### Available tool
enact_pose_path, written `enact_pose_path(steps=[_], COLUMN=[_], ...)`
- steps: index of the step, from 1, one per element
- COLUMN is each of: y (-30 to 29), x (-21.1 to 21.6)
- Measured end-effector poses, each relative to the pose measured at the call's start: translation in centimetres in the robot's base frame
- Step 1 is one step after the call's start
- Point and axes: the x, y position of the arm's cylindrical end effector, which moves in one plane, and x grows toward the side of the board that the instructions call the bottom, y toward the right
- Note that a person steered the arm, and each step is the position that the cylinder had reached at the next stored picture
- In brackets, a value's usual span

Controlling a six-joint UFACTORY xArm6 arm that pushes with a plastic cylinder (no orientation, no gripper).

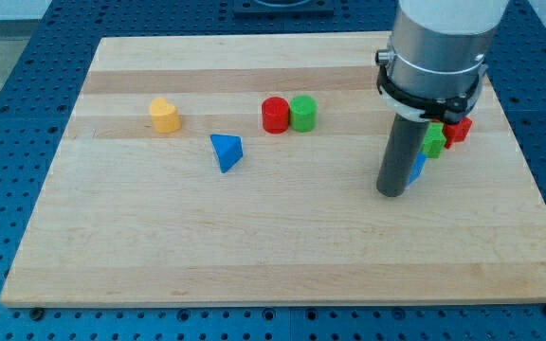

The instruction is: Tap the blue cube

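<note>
The blue cube [417, 170] is mostly hidden behind my rod at the view's right; only a small blue sliver shows. My tip [390, 192] rests on the board right against its left side. A green block [433, 140] sits just above the blue cube, and a red block [458, 130] is beside that, both partly hidden by the arm.
A red cylinder [275, 115] and a green cylinder [303, 112] stand side by side at the top middle. A blue triangular block [227, 152] lies left of centre. A yellow block [164, 115] is at the upper left. The wooden board [254, 256] lies on a blue perforated table.
</note>
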Motion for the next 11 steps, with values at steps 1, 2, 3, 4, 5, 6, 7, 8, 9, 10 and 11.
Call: enact_pose_path(steps=[1,2,3,4,5,6,7,8,9,10,11], y=[-2.6,-4.2,-2.3,1.0,3.1,3.9,0.0,-4.1,-3.9,-1.9,-1.7], x=[0.0,0.0,0.0,0.0,0.0,0.0,0.0,0.0,0.0,-0.3,-1.3])
